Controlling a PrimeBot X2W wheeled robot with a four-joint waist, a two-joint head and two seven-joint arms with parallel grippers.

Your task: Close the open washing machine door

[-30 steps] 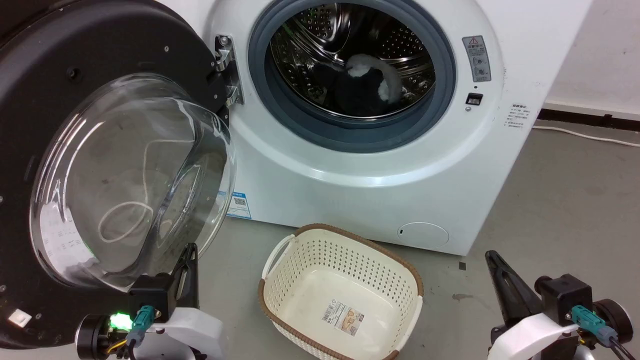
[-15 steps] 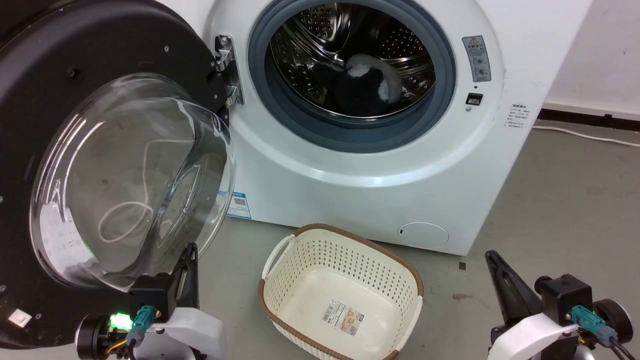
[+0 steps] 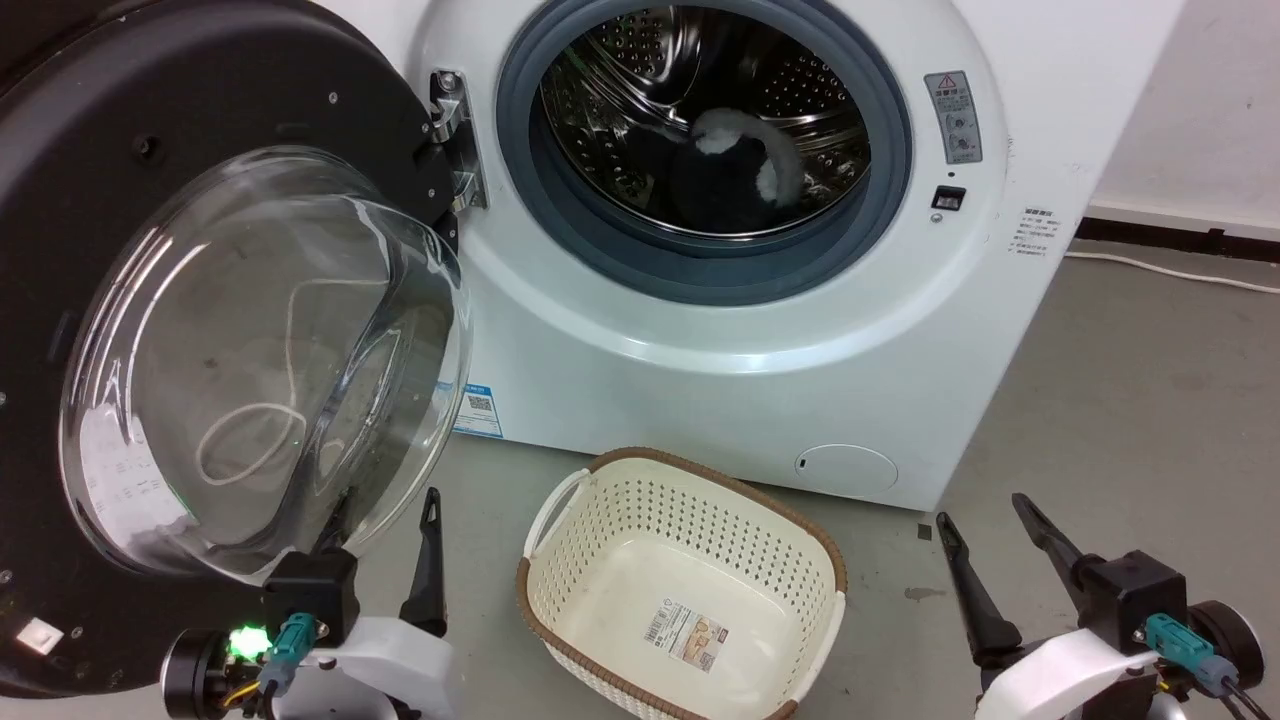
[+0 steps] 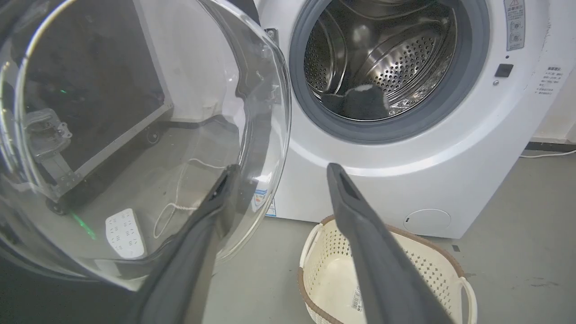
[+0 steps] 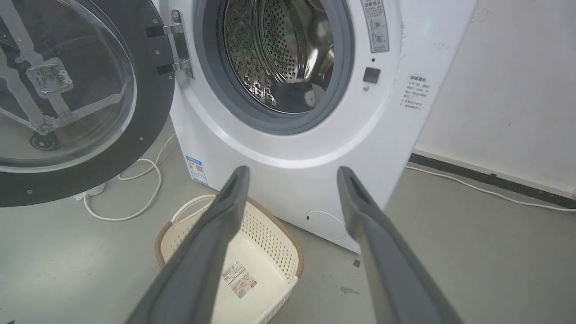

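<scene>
The washing machine door [image 3: 200,80] stands swung wide open at the left, its black rim around a bulging clear glass bowl [image 3: 260,350], and hangs from a metal hinge [image 3: 455,140]. The white washing machine [image 3: 700,380] shows its steel drum, with dark and white laundry [image 3: 715,180] inside. My left gripper [image 3: 385,510] is open just below the glass bowl, one finger partly behind it. In the left wrist view the left gripper [image 4: 282,167] has its left finger in front of the door's glass [image 4: 135,135]. My right gripper [image 3: 982,510] is open low at the right, holding nothing.
A cream perforated basket [image 3: 700,462] sits empty on the grey floor in front of the machine, between my grippers. A white cable [image 3: 1170,270] runs along the floor by the right wall. A white power strip [image 4: 123,231] and cord lie behind the door.
Both grippers have gone from shut to open; their fingers now stand spread apart. The door, the machine and the basket have not moved.
</scene>
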